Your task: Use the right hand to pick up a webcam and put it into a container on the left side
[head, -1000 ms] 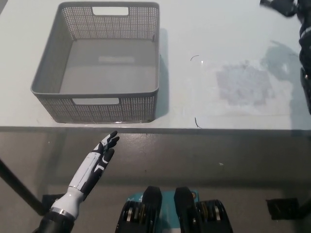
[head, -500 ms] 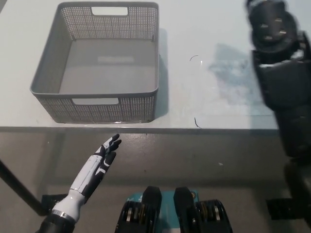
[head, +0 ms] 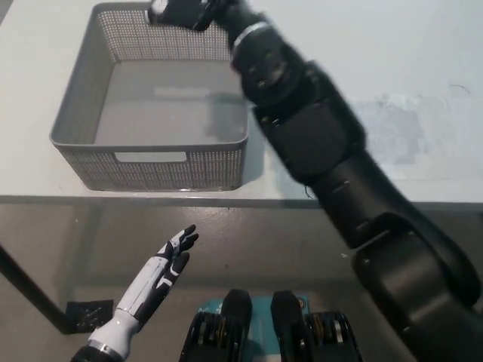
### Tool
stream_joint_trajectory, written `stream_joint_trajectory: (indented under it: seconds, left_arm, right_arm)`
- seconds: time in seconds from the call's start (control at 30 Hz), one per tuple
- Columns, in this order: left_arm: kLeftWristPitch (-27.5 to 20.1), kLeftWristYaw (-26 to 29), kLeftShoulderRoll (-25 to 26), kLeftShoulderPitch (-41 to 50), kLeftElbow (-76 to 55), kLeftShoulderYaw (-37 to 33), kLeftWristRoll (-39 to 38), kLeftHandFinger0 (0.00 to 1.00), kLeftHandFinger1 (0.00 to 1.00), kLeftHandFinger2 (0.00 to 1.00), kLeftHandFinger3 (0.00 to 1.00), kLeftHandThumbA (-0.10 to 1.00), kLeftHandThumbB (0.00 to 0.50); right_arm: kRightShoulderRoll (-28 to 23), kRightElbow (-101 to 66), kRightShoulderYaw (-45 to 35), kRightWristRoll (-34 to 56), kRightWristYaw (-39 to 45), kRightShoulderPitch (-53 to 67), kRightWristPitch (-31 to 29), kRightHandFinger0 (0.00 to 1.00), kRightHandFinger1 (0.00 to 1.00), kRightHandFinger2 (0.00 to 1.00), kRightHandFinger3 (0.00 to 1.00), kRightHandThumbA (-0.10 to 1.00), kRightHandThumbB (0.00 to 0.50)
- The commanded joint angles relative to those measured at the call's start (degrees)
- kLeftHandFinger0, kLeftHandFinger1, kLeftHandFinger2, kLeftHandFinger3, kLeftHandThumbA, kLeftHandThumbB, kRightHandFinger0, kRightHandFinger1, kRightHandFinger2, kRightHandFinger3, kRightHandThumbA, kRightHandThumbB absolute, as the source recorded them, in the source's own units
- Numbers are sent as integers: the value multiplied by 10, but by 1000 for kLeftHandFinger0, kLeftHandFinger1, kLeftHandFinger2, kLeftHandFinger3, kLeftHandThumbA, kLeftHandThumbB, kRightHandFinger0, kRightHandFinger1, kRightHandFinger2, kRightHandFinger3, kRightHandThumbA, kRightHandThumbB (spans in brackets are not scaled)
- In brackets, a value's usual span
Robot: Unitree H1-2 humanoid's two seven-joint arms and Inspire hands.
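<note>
White left hand (head: pixel 167 256) flat, fingers spread, empty, below tabletop (head: pixel 339 68) front edge; grey mesh basket (head: pixel 83 113) near tabletop's left front edge, inside bare; black right hand (head: pixel 181 13) over basket's far rim, blurred, grip unclear, webcam not discernible

Container (head: pixel 143 162), at ten o'clock: grey plastic, walls finely perforated like mesh, floor smooth and matt with a faint sheen.
Table (head: pixel 392 60): pale, smooth top, semi-glossy; a dull scuffed patch (head: pixel 396 136) at three o'clock.
Right arm (head: pixel 332 166), from five o'clock up to twelve: black hard shells, smooth, satin finish with soft highlights.
Left hand (head: pixel 170 253), at seven o'clock: white glossy plastic casing with black parts.
Floor (head: pixel 249 241) below the table edge: brownish, matt.
</note>
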Motion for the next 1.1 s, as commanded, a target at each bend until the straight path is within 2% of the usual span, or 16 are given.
stream_joint_trajectory:
  seconds: [0.0, 0.13, 0.3, 0.33, 0.37, 0.47, 0.5, 0.53, 0.57, 0.6, 0.63, 0.67, 0.7, 0.73, 0.87, 1.07]
  left_arm:
    - [-31, -5, 8, -1, -11, -2, 4, 1000, 1000, 1000, 1000, 1000, 197]
    - [-27, -12, 3, 11, -15, -8, -2, 1000, 1000, 1000, 1000, 1000, 176]
    - [-15, -18, 6, 21, -29, -16, 5, 1000, 1000, 1000, 1000, 1000, 175]
    - [-15, -19, 6, 21, -29, -16, 5, 1000, 1000, 1000, 1000, 996, 172]
    - [-16, -21, 7, 21, -28, -16, 4, 1000, 1000, 1000, 1000, 995, 172]
    - [-14, -25, 9, 19, -31, -18, 6, 1000, 1000, 1000, 1000, 992, 162]
    - [-14, -26, 10, 19, -33, -19, 6, 1000, 1000, 1000, 1000, 990, 158]
    - [-14, -27, 10, 19, -34, -19, 6, 1000, 1000, 1000, 1000, 989, 157]
    - [-17, -29, 10, 16, -32, -19, 3, 1000, 1000, 1000, 1000, 988, 158]
    - [-18, -30, 10, 14, -31, -19, 2, 1000, 1000, 1000, 1000, 986, 158]
    - [-20, -29, 10, 14, -30, -18, 1, 1000, 1000, 1000, 1000, 980, 164]
    - [-18, -29, 9, 13, -30, -18, 0, 1000, 1000, 1000, 1000, 979, 166]
    - [-16, -31, 10, 12, -30, -17, -1, 1000, 1000, 1000, 1000, 979, 168]
    - [-23, -30, 11, 11, -26, -17, 1, 1000, 1000, 1000, 1000, 980, 165]
    - [-24, -31, 12, 10, -26, -17, 5, 1000, 1000, 1000, 1000, 984, 162]
    - [-17, -32, 10, 11, -27, -17, 4, 1000, 1000, 1000, 1000, 981, 174]
  right_arm:
    - [20, 47, 0, -5, -41, -61, -79, 0, 314, 710, 741, -100, 173]
    - [39, 128, 12, -17, -69, -69, -101, 0, 200, 600, 685, -100, 169]
    - [55, 209, 22, -18, -85, -72, -132, 0, 211, 621, 688, -100, 169]
    - [55, 213, 22, -17, -87, -74, -136, 0, 228, 609, 663, -100, 216]
    - [59, 229, 26, -19, -81, -74, -128, 0, 198, 611, 660, -100, 161]
    - [63, 254, 31, -22, -83, -70, -141, 0, 249, 685, 731, -100, 163]
    - [64, 260, 31, -21, -88, -65, -152, 61, 326, 727, 783, -100, 174]
    - [64, 262, 30, -21, -91, -64, -155, 140, 397, 754, 826, 56, 178]
    - [63, 260, 26, -15, -85, -61, -162, 380, 602, 890, 987, 273, 227]
    - [62, 261, 25, -13, -83, -61, -166, 444, 604, 792, 932, 385, 251]
    - [57, 257, 28, -14, -60, -61, -170, 755, 975, 1000, 1000, 579, 344]
    - [53, 256, 30, -14, -48, -60, -180, 872, 1000, 1000, 1000, 644, 350]
    - [51, 255, 28, -11, -39, -60, -184, 913, 1000, 1000, 1000, 716, 383]
    - [49, 252, 27, -9, -36, -59, -191, 1000, 1000, 1000, 1000, 777, 391]
    - [40, 244, 43, -26, -30, -60, -207, 1000, 1000, 1000, 1000, 1000, 394]
    - [31, 218, 44, -23, -29, -60, -217, 1000, 1000, 1000, 1000, 1000, 407]
